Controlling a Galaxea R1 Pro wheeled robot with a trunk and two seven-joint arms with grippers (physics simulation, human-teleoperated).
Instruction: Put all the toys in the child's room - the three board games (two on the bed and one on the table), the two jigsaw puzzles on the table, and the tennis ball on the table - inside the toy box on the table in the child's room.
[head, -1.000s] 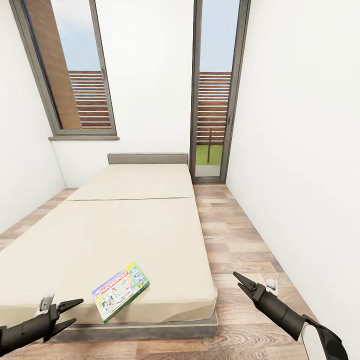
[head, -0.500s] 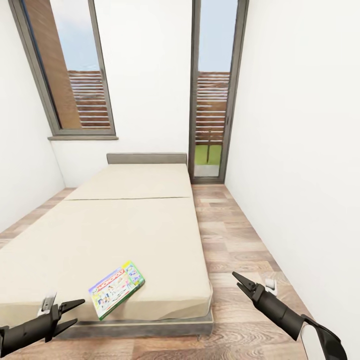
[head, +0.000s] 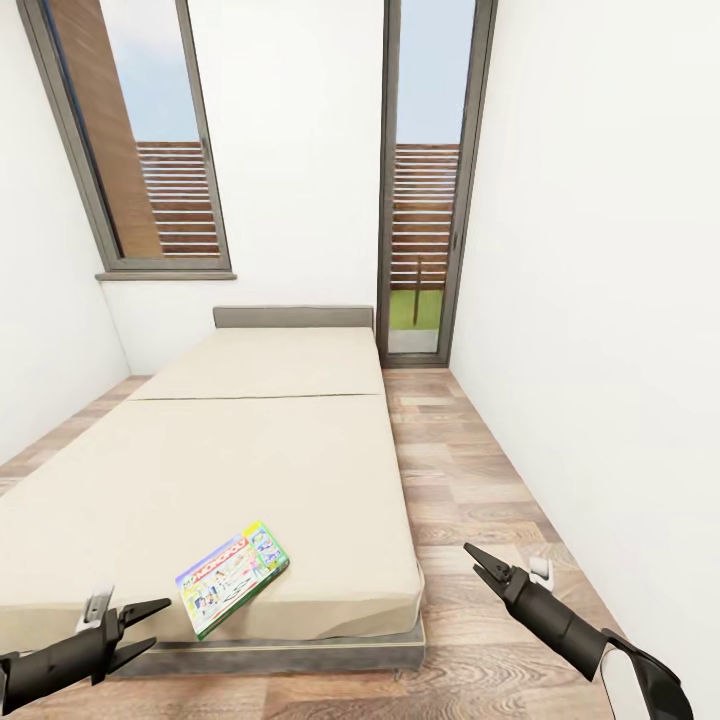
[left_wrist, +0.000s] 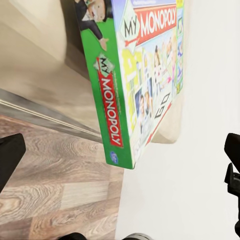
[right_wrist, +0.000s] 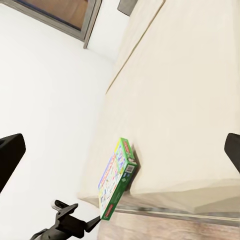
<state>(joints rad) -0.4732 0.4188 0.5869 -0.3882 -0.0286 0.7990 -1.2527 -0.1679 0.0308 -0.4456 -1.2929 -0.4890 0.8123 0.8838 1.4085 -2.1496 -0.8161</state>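
One board game (head: 232, 579), a flat green-edged Monopoly box, lies on the beige bed (head: 270, 450) by the middle of its near edge, and one corner pokes past the mattress edge. My left gripper (head: 152, 625) hangs open and empty just left of and below the box. In the left wrist view the box (left_wrist: 135, 85) sits close ahead, beyond the spread fingers (left_wrist: 10, 155). My right gripper (head: 473, 560) is open and empty over the floor, right of the bed. From the right wrist view I see the box (right_wrist: 117, 182) at the mattress edge. The table and toy box are out of view.
The bed runs away from me to a grey headboard (head: 293, 317) at the far wall. A strip of wooden floor (head: 480, 470) lies between the bed and the right wall. A glass door (head: 420, 200) and a window (head: 140, 140) are at the back.
The whole picture shifted slightly left early in the second, so the camera moved a little. Both grippers keep the same open pose, and the box has not moved on the bed.
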